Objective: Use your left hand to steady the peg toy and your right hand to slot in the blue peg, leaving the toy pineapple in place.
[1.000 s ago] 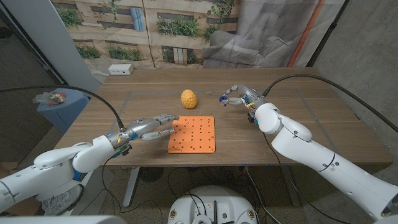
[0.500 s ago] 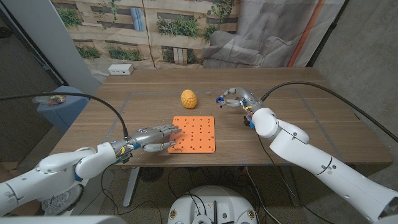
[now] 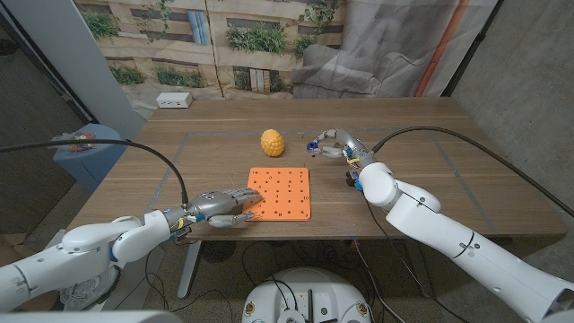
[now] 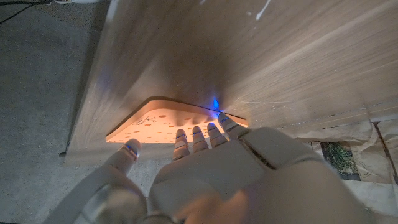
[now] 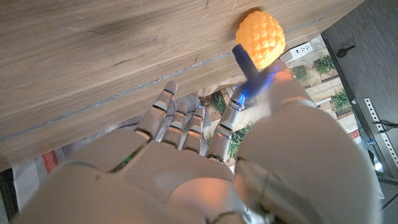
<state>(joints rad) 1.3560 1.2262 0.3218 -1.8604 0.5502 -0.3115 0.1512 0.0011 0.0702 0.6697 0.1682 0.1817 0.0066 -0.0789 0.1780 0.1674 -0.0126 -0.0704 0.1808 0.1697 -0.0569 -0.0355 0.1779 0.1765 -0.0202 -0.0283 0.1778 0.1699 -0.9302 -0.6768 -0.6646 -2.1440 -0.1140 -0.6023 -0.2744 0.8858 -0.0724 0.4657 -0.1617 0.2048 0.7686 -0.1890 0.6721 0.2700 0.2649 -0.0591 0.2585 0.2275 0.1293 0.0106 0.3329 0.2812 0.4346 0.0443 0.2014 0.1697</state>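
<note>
pinching: the right hand (image 3: 334,144) holds the blue peg (image 3: 319,144) between thumb and a fingertip, above and right of the frame's centre in the head view; its other fingers are loosely curled.
right hand, wrist view: the right hand (image 5: 205,155) shows from behind, the blue peg (image 5: 244,64) sticking out past the fingertips, with the toy pineapple (image 5: 260,31) beyond it in the upper right of that picture.
right arm: it comes in from the lower right corner of the head view, reaching up and left over the wooden table (image 3: 430,170); the hand does not touch the table.
left hand: the left hand (image 3: 222,205) has its fingers stretched out and a little apart, fingertips on the left edge of the orange peg toy (image 3: 278,193), holding nothing.
left hand, wrist view: the left hand (image 4: 205,174) shows its fingertips lying on the near edge of the peg toy (image 4: 158,124).
left arm: it enters from the lower left corner, low along the table's front edge.
peg toy: flat at the frame's centre.
toy pineapple (image 3: 273,142): above the peg toy, a little apart from it, left of the peg.
</note>
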